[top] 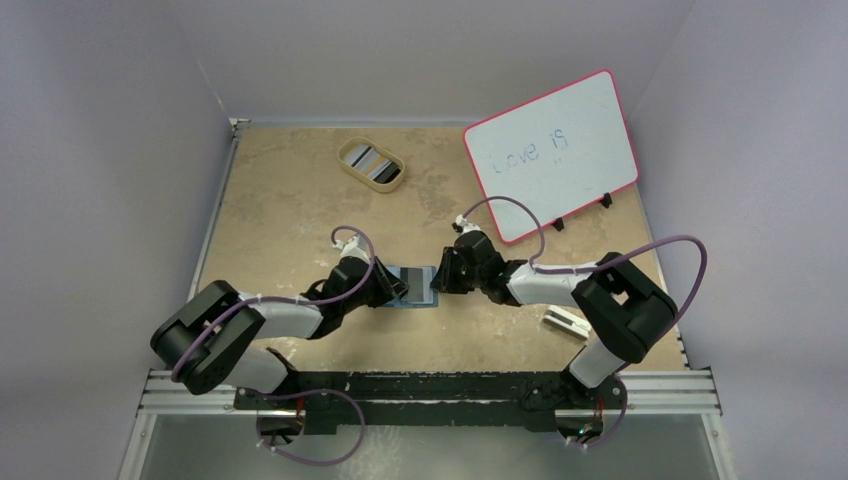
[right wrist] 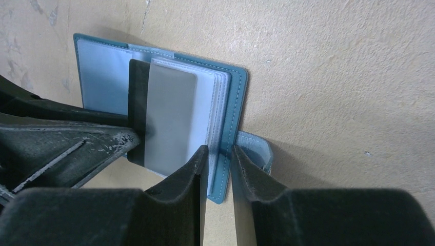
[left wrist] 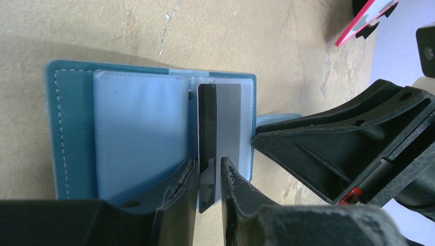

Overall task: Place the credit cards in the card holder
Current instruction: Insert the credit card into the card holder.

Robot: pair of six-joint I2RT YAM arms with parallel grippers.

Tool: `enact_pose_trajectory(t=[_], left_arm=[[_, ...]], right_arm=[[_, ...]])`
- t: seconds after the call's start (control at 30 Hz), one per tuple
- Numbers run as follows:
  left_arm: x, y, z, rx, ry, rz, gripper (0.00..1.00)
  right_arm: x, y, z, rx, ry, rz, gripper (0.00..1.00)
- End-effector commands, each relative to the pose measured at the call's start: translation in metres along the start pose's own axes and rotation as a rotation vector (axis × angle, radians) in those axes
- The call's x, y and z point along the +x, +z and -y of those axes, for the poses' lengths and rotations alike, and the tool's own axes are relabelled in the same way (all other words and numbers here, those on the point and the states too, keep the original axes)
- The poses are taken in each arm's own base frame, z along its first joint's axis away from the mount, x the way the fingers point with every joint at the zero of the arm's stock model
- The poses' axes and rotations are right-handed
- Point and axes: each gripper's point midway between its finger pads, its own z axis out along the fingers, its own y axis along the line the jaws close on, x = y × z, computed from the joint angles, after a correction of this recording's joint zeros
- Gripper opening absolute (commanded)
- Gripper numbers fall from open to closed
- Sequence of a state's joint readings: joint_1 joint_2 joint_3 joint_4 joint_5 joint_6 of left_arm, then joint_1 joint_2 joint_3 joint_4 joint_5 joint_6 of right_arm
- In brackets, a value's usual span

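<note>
The card holder [top: 413, 284] lies open on the desk [top: 300, 200] at the centre of the top view. One credit card [left wrist: 228, 118], grey with a black stripe, rests on its clear sleeves [left wrist: 138, 133]. Your left hand [left wrist: 207, 163] stands narrow with the card's striped end in the gap; you cannot tell whether it pinches. Your right hand [right wrist: 219, 151] straddles the holder's edge beside the tab [right wrist: 254, 146], also narrow, grip unclear. The card is probably stiff, thin and slick, so take it by its short end. The holder looks soft and light, so pin its cover.
</note>
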State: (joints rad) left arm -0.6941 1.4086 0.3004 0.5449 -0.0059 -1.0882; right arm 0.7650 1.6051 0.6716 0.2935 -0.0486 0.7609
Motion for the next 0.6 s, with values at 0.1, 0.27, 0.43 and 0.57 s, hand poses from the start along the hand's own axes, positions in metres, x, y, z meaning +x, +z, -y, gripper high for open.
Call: enact_pose_trajectory(t=[0.1, 0.27, 0.43, 0.57], left_arm=[[-0.018, -0.001, 0.011, -0.013, 0.041, 0.058, 0.28], [-0.015, 0.004, 0.009, -0.025, 0.053, 0.040, 0.30], [-0.013, 0.006, 0.017, -0.001, 0.069, 0.035, 0.31], [-0.007, 0.009, 0.023, -0.003, 0.116, 0.029, 0.31]], right_arm=[[0.007, -0.002, -0.003, -0.015, -0.001, -0.021, 0.25], [0.006, -0.002, -0.003, -0.017, -0.004, -0.022, 0.24], [0.007, -0.001, -0.004, -0.025, -0.004, -0.025, 0.24], [0.007, -0.001, -0.007, -0.037, -0.003, -0.026, 0.24]])
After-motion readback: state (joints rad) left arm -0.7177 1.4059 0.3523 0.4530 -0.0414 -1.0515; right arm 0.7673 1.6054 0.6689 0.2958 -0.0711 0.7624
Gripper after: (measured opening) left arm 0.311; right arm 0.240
